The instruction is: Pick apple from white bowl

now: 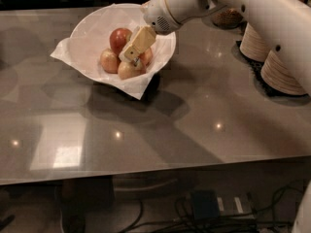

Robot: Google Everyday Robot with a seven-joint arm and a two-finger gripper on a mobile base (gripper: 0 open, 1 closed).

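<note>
The white bowl (90,25) stands at the back left of the grey table, lined with white paper whose corners stick out over the rim. Several apples lie in it: a red one (118,37) at the back, a paler one (109,60) on the left and another (127,72) at the front. My gripper (131,55) reaches down from the white arm (228,4) into the bowl. Its tip sits among the apples, right above the front one and beside the red one. It hides part of the apple on the right (146,57).
Stacks of beige disposable plates (281,72) stand on a dark mat at the table's right edge. A brown basket-like thing (226,17) sits behind the arm. Cables and a power box (206,205) lie on the floor below the table's front edge.
</note>
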